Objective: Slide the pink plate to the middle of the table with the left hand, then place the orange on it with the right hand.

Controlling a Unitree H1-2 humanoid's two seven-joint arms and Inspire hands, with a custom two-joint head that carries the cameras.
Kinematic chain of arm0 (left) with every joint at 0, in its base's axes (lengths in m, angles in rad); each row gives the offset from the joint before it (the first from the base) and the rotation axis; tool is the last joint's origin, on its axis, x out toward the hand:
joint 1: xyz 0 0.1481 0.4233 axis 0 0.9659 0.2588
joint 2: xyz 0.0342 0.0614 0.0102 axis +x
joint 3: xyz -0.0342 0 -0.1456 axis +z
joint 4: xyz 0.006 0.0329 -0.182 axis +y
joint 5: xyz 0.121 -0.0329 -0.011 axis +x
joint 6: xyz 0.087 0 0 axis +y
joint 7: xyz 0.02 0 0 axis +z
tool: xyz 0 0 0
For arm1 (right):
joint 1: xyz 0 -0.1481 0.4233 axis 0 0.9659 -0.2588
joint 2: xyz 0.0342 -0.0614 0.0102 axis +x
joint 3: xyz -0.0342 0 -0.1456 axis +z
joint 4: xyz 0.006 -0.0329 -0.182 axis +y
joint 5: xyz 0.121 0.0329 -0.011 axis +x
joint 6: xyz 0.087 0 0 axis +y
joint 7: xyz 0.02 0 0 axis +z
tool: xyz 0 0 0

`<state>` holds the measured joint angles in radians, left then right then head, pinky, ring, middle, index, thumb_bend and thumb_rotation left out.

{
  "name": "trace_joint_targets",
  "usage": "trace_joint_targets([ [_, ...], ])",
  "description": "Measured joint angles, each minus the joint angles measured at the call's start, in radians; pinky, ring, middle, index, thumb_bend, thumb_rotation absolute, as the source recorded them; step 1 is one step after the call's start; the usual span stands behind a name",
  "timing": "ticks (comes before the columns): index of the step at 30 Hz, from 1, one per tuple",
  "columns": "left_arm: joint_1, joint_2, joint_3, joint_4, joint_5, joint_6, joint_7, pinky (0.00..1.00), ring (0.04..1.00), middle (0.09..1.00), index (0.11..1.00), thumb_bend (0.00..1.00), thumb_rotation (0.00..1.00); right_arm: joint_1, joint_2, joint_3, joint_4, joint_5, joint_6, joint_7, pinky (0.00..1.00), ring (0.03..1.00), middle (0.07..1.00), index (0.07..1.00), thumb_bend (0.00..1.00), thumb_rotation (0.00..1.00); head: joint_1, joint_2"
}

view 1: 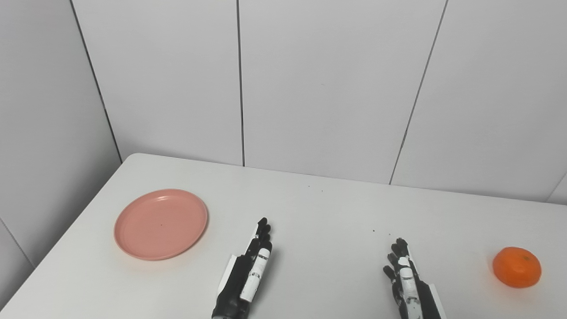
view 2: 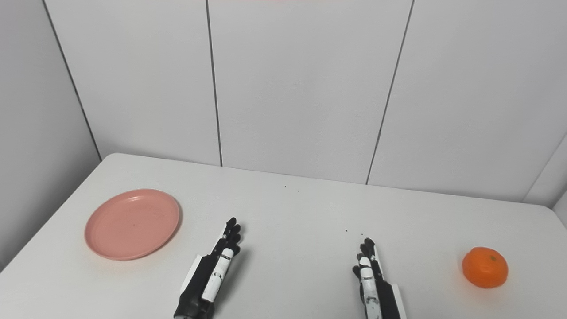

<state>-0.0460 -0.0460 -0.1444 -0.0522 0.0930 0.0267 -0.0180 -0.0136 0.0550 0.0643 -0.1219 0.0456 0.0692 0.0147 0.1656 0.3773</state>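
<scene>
Nothing is done yet. The smooth white tabletop (view 1: 319,212) carries the round, shallow, matte pink plate (view 1: 161,223) well left of its middle, unmoved. The left hand (view 1: 248,274) lies beside the plate, right hand (view 1: 405,279) nearer the dimpled, glossy orange (view 1: 517,267); both sets of fingers (view 1: 262,230) are extended, holding nothing.
</scene>
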Motion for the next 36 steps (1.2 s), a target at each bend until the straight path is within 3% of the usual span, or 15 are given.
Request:
trace_joint_targets([
  [14,-0.017,0.006,0.011,-0.009,-0.011,0.016,-0.006,1.00,0.988,0.996,0.988,0.39,1.00,0.002,-0.002,-0.002,-0.002,0.010,0.001,0.006,1.00,1.000,1.000,1.000,0.20,1.00,0.017,-0.002],
  [25,-0.040,0.062,0.052,-0.062,-0.027,0.047,-0.034,0.97,0.968,0.986,0.976,0.43,1.00,0.002,-0.004,-0.003,-0.002,0.017,0.001,0.009,1.00,1.000,1.000,1.000,0.20,1.00,0.037,-0.003],
  [36,-0.070,0.100,0.097,-0.188,-0.089,0.156,-0.069,0.95,0.944,0.956,0.947,0.42,1.00,0.002,-0.007,-0.005,-0.003,0.022,0.002,0.011,1.00,1.000,0.998,1.000,0.19,1.00,0.043,-0.009],
])
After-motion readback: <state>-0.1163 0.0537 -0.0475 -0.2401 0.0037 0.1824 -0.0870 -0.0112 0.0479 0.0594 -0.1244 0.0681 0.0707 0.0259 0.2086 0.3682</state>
